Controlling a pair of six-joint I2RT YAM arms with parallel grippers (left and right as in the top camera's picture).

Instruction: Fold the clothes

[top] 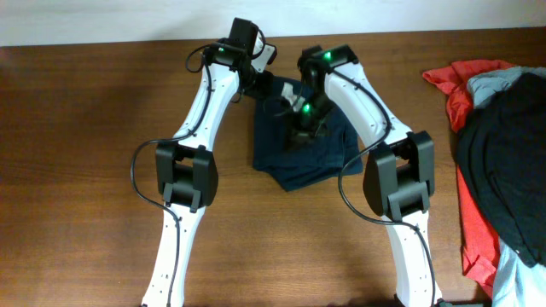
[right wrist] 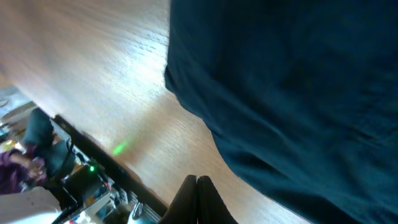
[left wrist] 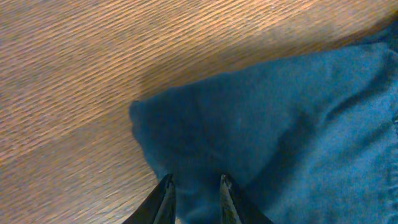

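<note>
Cloth like this weighs next to nothing and has no stiffness. The navy shorts [top: 294,162] lie rumpled on the tabletop [top: 94,102], toward its far edge between your two arms. Expect them to sag, drag and crease wherever you lift, so take them at a corner or hem, not mid-panel. Your left claw [left wrist: 196,199] stands narrowed astride one corner with cloth between its fingers; whether it bites, you cannot tell. Your right claw [right wrist: 197,193] is closed and empty, over the shorts.
</note>
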